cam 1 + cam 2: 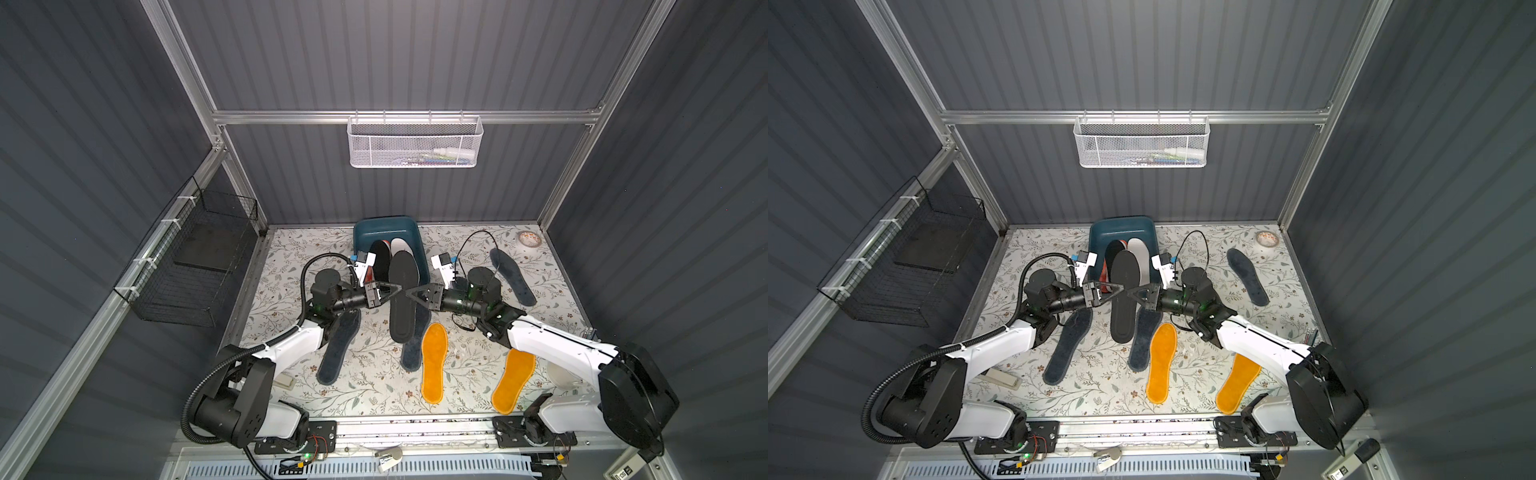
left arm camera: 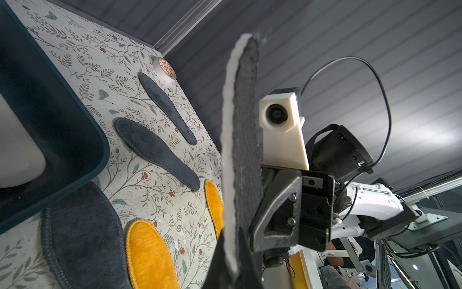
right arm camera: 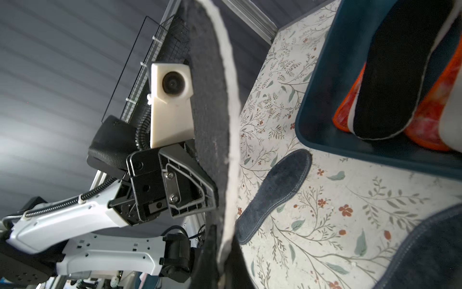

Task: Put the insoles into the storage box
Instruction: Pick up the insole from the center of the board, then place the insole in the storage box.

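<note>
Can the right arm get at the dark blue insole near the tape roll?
Probably not yet: its fingers are shut on the black insole. The table toward that dark blue insole looks free once it lets go.

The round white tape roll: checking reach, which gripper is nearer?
Right. The right gripper pinches the long black insole at its edge toward the tape roll; the left gripper pinches the opposite edge, farther off.

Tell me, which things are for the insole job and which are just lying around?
For the job: black insole, pinched by the left gripper and right gripper; storage box; orange insoles; grey-blue insoles.
Just lying about: white mesh basket; black wire basket; tape roll.
</note>
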Robot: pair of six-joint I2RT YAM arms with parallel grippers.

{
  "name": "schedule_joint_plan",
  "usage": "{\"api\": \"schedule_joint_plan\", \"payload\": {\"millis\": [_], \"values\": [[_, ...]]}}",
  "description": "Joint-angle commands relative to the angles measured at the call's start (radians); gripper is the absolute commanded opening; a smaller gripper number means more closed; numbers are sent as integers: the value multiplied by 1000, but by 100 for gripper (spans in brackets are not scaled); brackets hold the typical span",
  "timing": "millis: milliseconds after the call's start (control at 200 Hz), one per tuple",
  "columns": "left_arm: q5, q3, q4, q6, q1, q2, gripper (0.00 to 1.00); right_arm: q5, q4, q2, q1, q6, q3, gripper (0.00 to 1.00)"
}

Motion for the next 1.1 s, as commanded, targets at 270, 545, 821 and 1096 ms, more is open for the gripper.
{"api": "schedule_joint_plan", "payload": {"millis": [270, 545, 821, 1096], "values": [[-27, 39, -106, 66, -3, -38, 65, 36, -61, -27, 4, -31, 47, 0], [-351, 72, -537, 275, -5, -217, 100, 59, -161, -66, -46, -65, 53, 0], [-907, 52, -973, 365, -4, -482, 100, 128, -476, -22, -113, -216, 223, 0], [-939, 27, -1138, 343, -3, -597, 100, 117, -658, 197, -170, -358, 488, 0]]}}
